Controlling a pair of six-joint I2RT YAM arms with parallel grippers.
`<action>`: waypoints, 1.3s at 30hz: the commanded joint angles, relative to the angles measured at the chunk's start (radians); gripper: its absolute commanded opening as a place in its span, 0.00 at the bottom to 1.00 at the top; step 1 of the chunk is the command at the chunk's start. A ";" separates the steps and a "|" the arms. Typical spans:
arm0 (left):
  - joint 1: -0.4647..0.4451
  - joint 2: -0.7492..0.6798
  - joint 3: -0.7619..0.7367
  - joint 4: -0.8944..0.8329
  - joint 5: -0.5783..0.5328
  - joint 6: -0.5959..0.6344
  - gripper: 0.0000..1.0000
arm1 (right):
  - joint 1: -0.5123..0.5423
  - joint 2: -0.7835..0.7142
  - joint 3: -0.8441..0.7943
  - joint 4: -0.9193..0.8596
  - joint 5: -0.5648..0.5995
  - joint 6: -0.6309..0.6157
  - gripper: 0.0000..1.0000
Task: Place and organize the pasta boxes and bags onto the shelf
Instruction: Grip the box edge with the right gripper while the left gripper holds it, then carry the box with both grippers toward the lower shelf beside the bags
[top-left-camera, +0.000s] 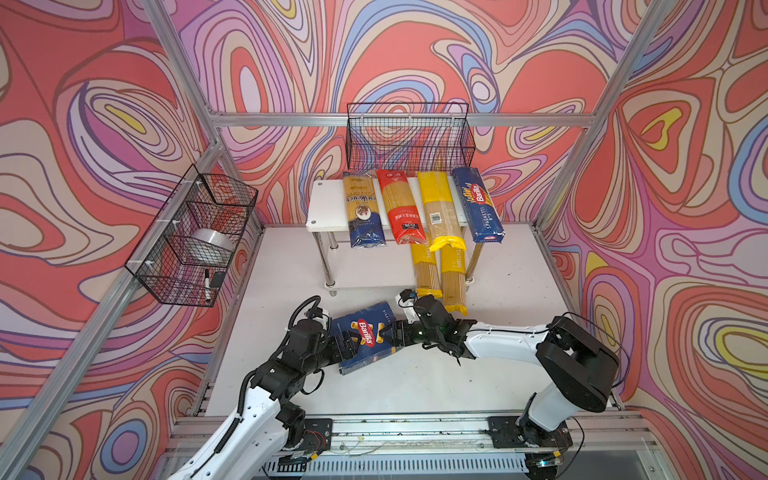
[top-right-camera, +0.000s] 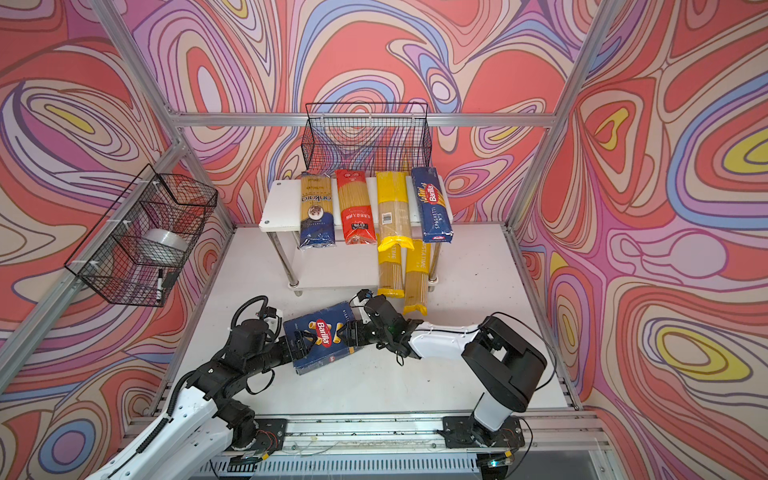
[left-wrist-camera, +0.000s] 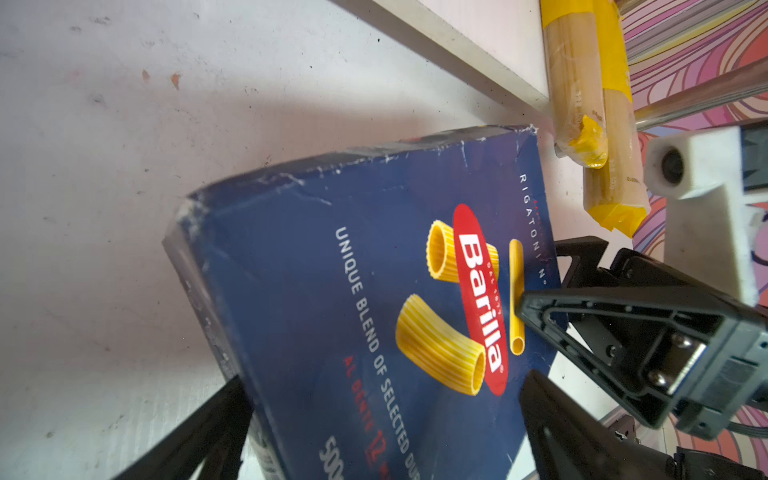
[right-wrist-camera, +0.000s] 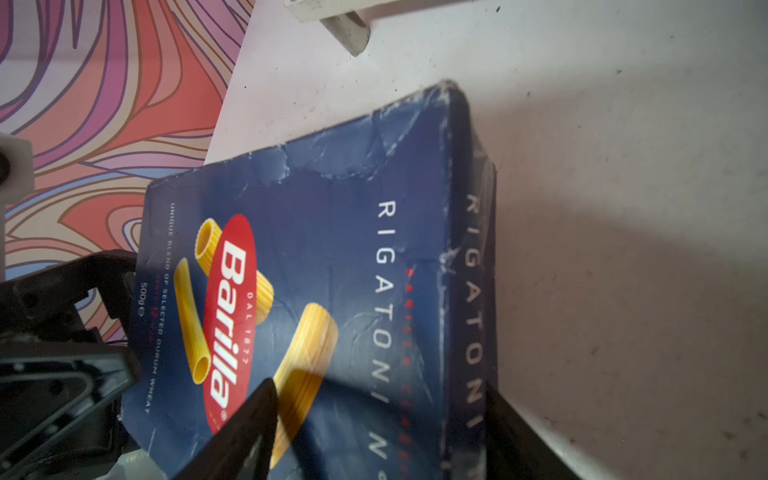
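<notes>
left pincer open at and right pincer gripping one rigatoni box, five bags, one spaghetti box

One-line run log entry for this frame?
phase: one-handed hold | rigatoni box: not shelved | left gripper: open at one end | right gripper: shut on opposite end | shelf: six packs on it

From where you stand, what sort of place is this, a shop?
Probably a robot test booth, not a shop: a metal frame with printed swirl walls, two robot arms mounted on a rail, and a small shelf staged with pasta packets.
</notes>
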 joint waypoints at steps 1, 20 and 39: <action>-0.012 0.027 0.079 0.220 0.108 0.029 1.00 | 0.037 -0.070 0.091 0.107 -0.096 -0.041 0.74; -0.013 0.277 0.234 0.373 0.117 0.081 1.00 | -0.004 -0.072 0.189 0.017 -0.044 -0.094 0.76; -0.011 0.510 0.369 0.396 0.095 0.121 1.00 | -0.106 -0.019 0.281 0.033 -0.095 -0.104 0.76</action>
